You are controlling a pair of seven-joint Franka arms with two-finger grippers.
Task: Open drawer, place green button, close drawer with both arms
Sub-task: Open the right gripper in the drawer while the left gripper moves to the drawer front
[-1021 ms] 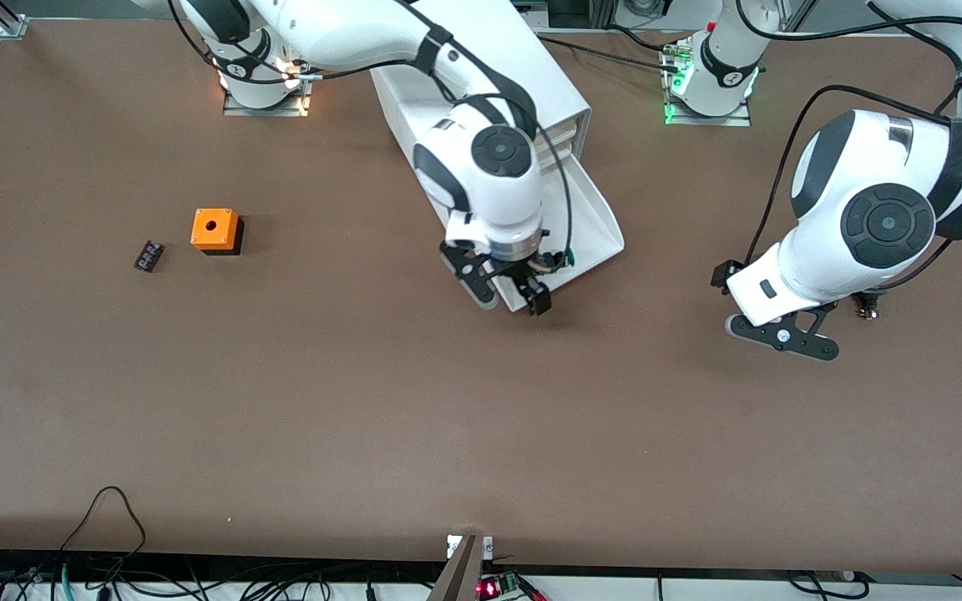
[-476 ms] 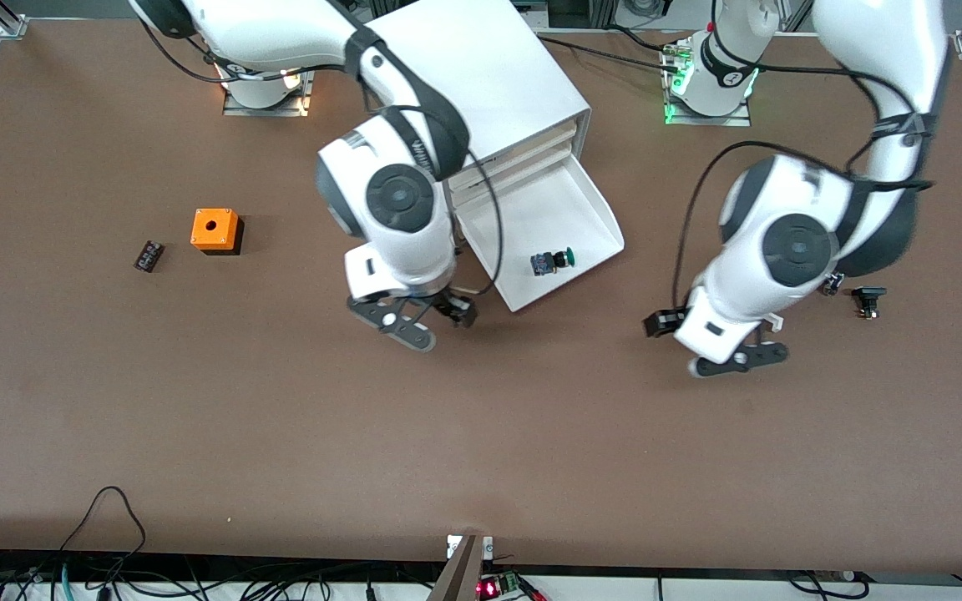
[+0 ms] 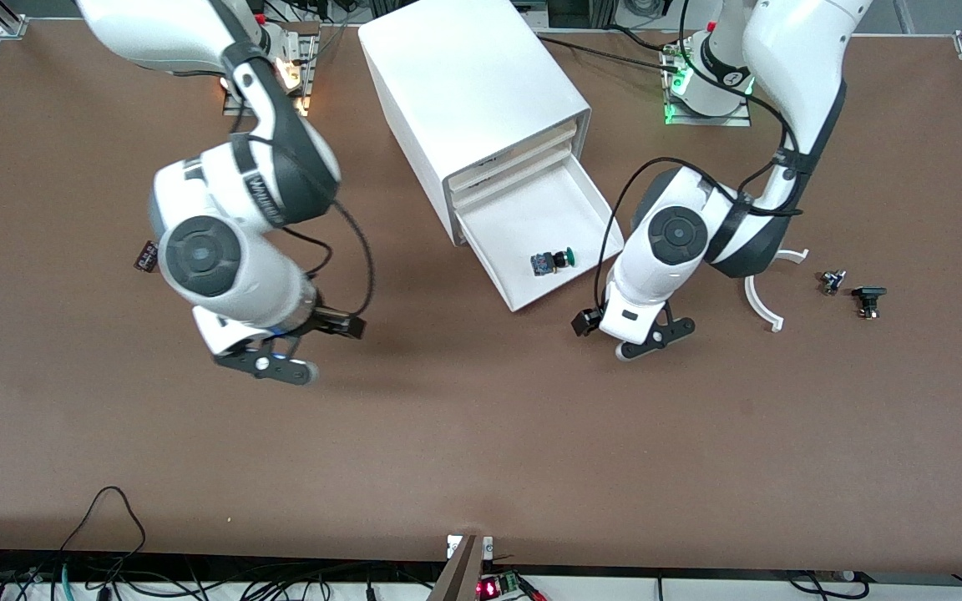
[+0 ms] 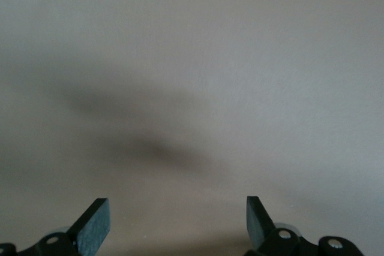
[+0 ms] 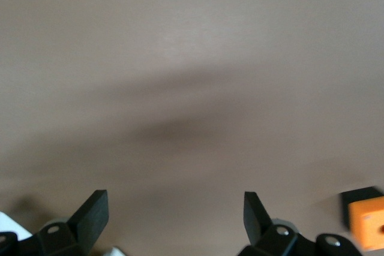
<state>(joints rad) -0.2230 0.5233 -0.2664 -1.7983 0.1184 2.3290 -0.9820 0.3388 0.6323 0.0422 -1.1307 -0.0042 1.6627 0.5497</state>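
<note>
Button [image 3: 552,260], green cap on a dark body, lies on the floor of the drawer [image 3: 581,200], close to the front lip of the tray. Drawer is the lowest of three in the white cabinet [image 3: 468,79] and is pulled fully out; the two above it sit flush.

Left gripper [image 3: 646,335] is over bare table [image 3: 481,451] just off the drawer's front corner, toward the left arm's end. Fingers [image 4: 93,225] spread wide in the left wrist view, nothing between them, only brown tabletop under.

Right gripper [image 3: 281,355] is over bare table well apart from the cabinet, toward the right arm's end. Fingers [image 5: 91,215] also spread apart in the right wrist view, nothing held. Orange cube [image 5: 367,223] shows at that view's edge; in the front view the arm covers it.

Small flat black part [image 3: 144,255] peeks out beside the right arm's wrist housing. Toward the left arm's end: a white curved piece [image 3: 765,302], a tiny dark part [image 3: 830,281], and a black part [image 3: 868,299] just beside it.
</note>
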